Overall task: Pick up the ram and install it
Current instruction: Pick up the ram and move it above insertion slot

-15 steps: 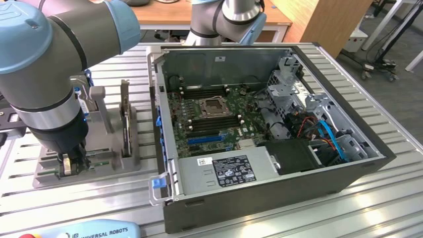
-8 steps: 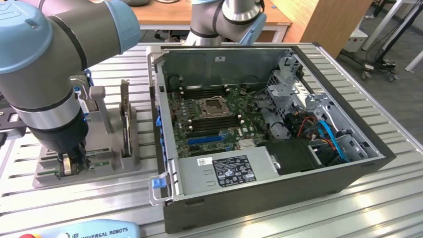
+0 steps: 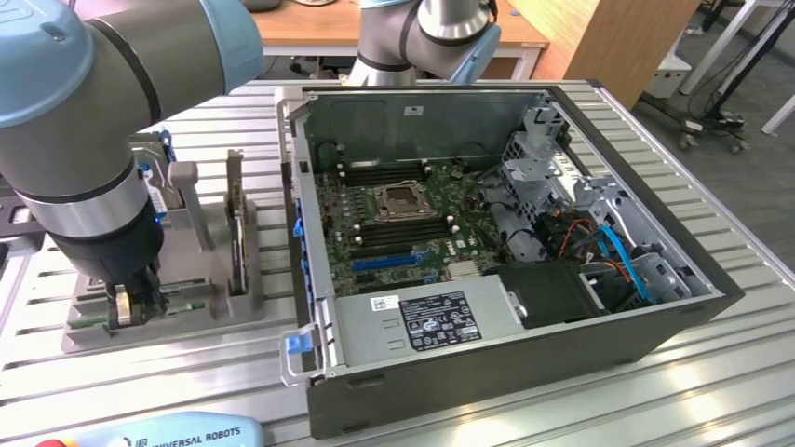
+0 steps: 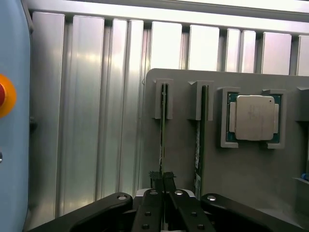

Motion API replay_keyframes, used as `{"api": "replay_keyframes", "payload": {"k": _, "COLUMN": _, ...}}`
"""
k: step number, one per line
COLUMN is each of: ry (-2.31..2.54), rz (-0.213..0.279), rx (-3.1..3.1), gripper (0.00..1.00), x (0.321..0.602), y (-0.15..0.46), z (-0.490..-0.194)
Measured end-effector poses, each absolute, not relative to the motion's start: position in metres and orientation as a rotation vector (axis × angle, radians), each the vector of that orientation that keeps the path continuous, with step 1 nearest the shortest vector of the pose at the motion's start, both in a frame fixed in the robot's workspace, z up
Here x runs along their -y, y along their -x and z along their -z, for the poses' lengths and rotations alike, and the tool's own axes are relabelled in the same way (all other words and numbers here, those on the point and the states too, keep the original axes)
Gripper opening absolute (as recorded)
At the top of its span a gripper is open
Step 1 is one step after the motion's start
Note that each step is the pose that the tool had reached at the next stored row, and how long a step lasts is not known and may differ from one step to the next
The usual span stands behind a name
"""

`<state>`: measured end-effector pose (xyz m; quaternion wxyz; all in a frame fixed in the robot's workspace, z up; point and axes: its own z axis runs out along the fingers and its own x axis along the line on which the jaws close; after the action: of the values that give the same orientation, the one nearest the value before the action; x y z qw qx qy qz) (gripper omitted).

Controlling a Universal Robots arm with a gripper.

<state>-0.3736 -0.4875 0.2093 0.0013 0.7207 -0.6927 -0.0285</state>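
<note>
A ribbed, silvery metal tabletop [image 3: 534, 410] carries three things. An open dark computer case [image 3: 559, 358] stands in its middle. A grey slotted holder [image 3: 186, 321] sits beside the case on the exterior view's left. A blue pendant [image 3: 162, 433] lies at the near edge.

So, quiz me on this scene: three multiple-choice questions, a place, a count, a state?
1. Where is the square silver processor chip? A in the grey plastic holder tray; B on the floor; C in a drawer.
2. How many slim green ram sticks stand in that tray? A one; B two; C five.
3. The black gripper is: A wide open; B shut on a ram stick; C holding the chip.
Answers: A, lies in a tray pocket; B, two fill slots; B, fingertips pinch one stick.
</note>
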Motion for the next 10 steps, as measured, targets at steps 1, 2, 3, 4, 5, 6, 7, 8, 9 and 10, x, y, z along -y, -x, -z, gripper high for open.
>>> {"api": "replay_keyframes", "payload": {"k": 1, "ry": -2.262, "rz": 0.089, "rx": 2.174, "gripper": 0.12, "x": 0.488, "y": 0.374, "z": -0.211}}
{"api": "replay_keyframes", "payload": {"k": 2, "ry": -2.262, "rz": 0.089, "rx": 2.174, "gripper": 0.12, "x": 0.488, "y": 0.374, "z": -0.212}}
{"api": "replay_keyframes", "payload": {"k": 3, "ry": -2.262, "rz": 0.089, "rx": 2.174, "gripper": 0.12, "x": 0.488, "y": 0.374, "z": -0.214}}
{"api": "replay_keyframes", "payload": {"k": 4, "ry": -2.262, "rz": 0.089, "rx": 2.174, "gripper": 0.12, "x": 0.488, "y": 0.374, "z": -0.216}}
{"api": "replay_keyframes", "payload": {"k": 5, "ry": -2.262, "rz": 0.089, "rx": 2.174, "gripper": 0.12, "x": 0.488, "y": 0.374, "z": -0.217}}
{"api": "replay_keyframes", "payload": {"k": 6, "ry": -2.262, "rz": 0.09, "rx": 2.174, "gripper": 0.12, "x": 0.488, "y": 0.374, "z": -0.219}}
{"api": "replay_keyframes", "payload": {"k": 7, "ry": -2.262, "rz": 0.09, "rx": 2.174, "gripper": 0.12, "x": 0.488, "y": 0.374, "z": -0.221}}
{"api": "replay_keyframes", "payload": {"k": 8, "ry": -2.262, "rz": 0.089, "rx": 2.174, "gripper": 0.12, "x": 0.488, "y": 0.374, "z": -0.223}}
{"api": "replay_keyframes", "payload": {"k": 9, "ry": -2.262, "rz": 0.089, "rx": 2.174, "gripper": 0.12, "x": 0.488, "y": 0.374, "z": -0.225}}
{"api": "replay_keyframes", "payload": {"k": 10, "ry": -2.262, "rz": 0.089, "rx": 2.174, "gripper": 0.12, "x": 0.488, "y": 0.374, "z": -0.227}}
